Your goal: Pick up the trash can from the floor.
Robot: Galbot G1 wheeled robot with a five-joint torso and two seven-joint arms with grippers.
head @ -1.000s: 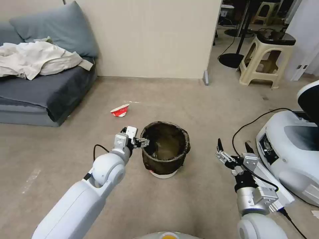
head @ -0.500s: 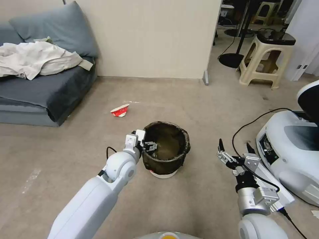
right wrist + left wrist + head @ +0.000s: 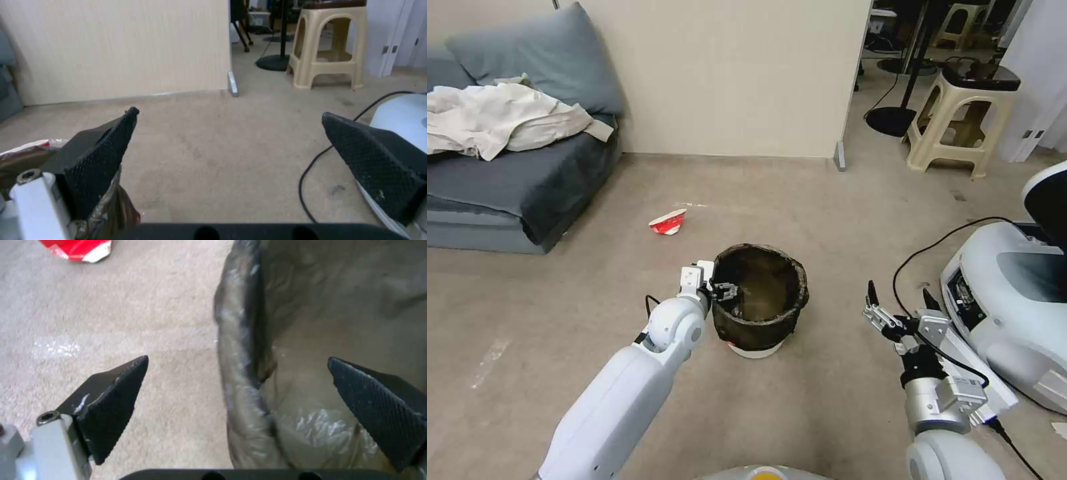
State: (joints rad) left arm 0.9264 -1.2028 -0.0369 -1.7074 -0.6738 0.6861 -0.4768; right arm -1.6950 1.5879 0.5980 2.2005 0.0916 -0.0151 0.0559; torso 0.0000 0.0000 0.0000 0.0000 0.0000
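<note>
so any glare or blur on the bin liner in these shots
Left wrist view: whitish sheen on the liner of the trash can, edges soft, close-up slightly blurred between the open left gripper fingers. Head view: the liner looks dark and matte, evenly lit, faint shadow under the can on the floor.

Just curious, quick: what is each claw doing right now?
Left claw: open, straddling the rim of the small round bag-lined trash can.
Right claw: open, holding nothing.
</note>
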